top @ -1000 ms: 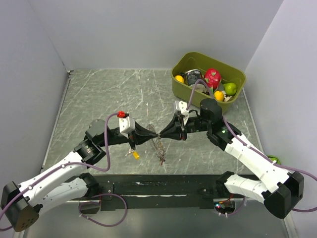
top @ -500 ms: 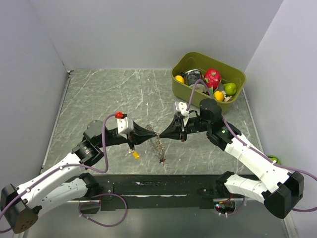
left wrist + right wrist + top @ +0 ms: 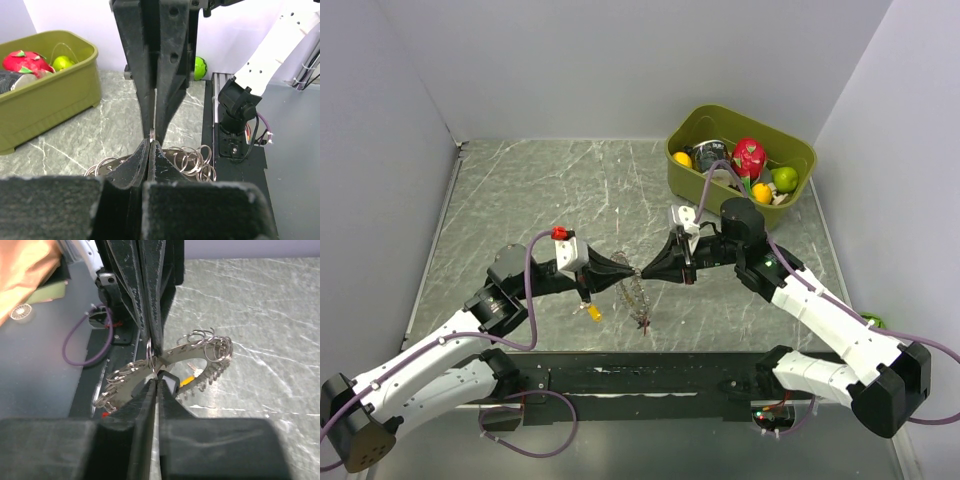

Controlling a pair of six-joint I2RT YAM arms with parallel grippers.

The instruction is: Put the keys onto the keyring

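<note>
Hanging light and jangly, the keyring (image 3: 636,296) is thin, hard, slippery wire. The left gripper (image 3: 631,270) squeezes its bare edge tight. The right gripper (image 3: 649,270) is nearly closed.

The left fingers (image 3: 616,267), shut, meet the right fingers (image 3: 660,267), seemingly nearly closed, tip to tip
</note>
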